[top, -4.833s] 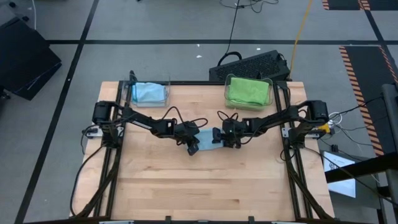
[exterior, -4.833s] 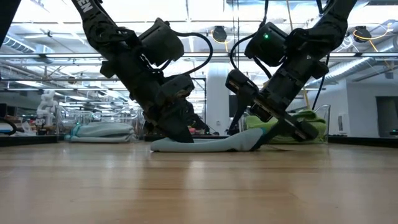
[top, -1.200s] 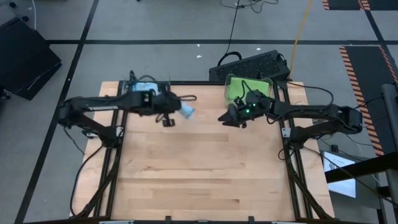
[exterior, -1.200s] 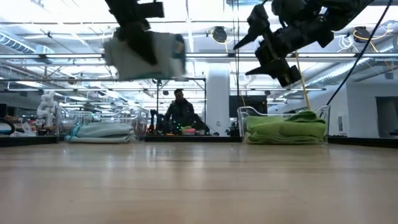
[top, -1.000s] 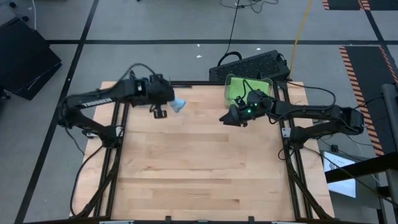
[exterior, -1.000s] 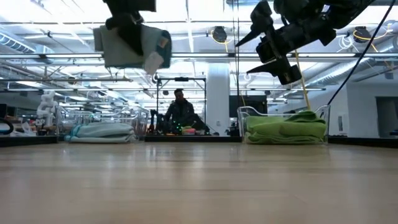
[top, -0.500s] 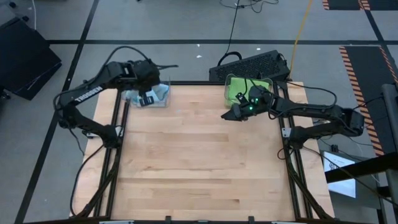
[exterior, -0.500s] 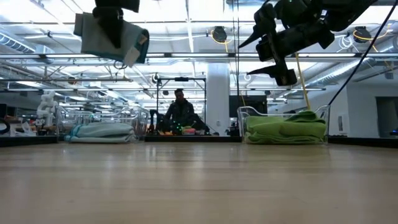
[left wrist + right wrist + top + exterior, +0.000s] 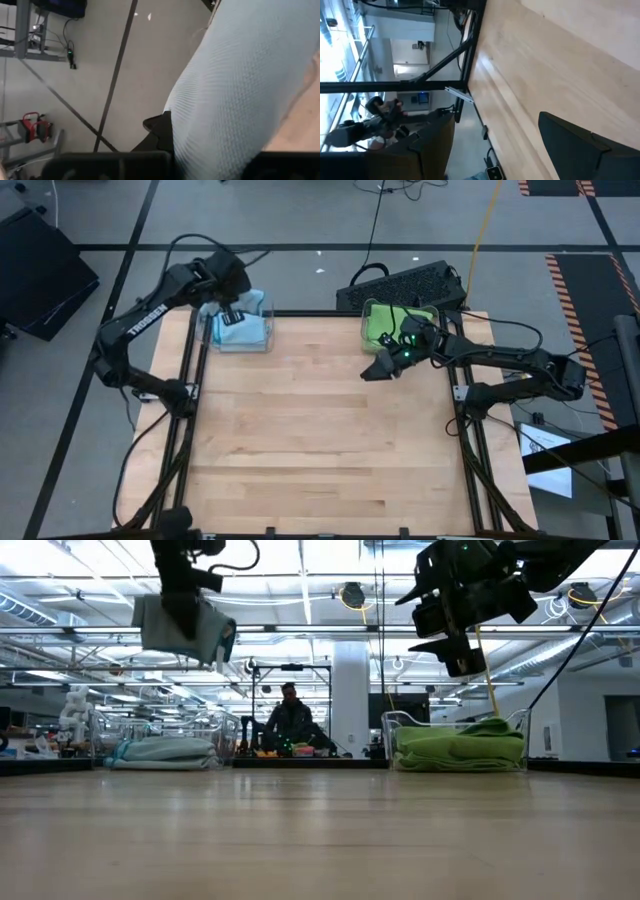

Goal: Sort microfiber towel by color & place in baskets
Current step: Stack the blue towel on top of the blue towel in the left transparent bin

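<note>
My left fingers [image 9: 231,313] are clamped tight on a light blue towel [image 9: 180,628], holding it in the air right above the left bin [image 9: 241,330], which sits at the far left corner of the surface [image 9: 320,440] with another blue towel [image 9: 160,751] already in it. My right fingers [image 9: 372,370] are spread wide with nothing in them, hanging above the surface just beside the right bin [image 9: 399,325], which holds green towels [image 9: 460,744].

the left arm [image 9: 143,320] bears white lettering reading "trossen"; no other text is legible.
</note>
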You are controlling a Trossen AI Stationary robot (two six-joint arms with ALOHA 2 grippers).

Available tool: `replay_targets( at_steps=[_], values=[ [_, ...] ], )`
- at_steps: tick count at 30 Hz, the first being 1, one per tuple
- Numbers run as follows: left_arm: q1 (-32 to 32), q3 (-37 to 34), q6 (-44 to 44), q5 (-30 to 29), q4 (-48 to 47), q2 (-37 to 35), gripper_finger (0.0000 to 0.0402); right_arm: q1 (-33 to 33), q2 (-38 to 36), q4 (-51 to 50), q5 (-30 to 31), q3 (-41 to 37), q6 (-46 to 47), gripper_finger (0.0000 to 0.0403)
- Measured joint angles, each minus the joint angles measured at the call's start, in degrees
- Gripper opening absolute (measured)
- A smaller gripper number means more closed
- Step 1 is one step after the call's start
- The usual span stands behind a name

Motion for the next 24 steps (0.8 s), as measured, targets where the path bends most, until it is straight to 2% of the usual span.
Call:
replay_targets(
  at_steps=[8, 17, 24],
  values=[
    [6.8, -6.2, 7.9, 6.2, 8.7, 0.0, 0.0011, 0.0, 0.0, 0.2, 1.7, 0.0, 5.3, 0.0279],
    [7.4, -13.4, 8.4, 6.6, 20.0, 0.0, 0.0011, 0.0, 0.0, 0.2, 10.8, 0.0, 10.9, 0.0279],
    [7.3, -20.5, 8.4, 6.7, 25.8, 0.0, 0.0011, 0.0, 0.0, 0.2, 12.3, 0.0, 14.2, 0.0279]
  ],
)
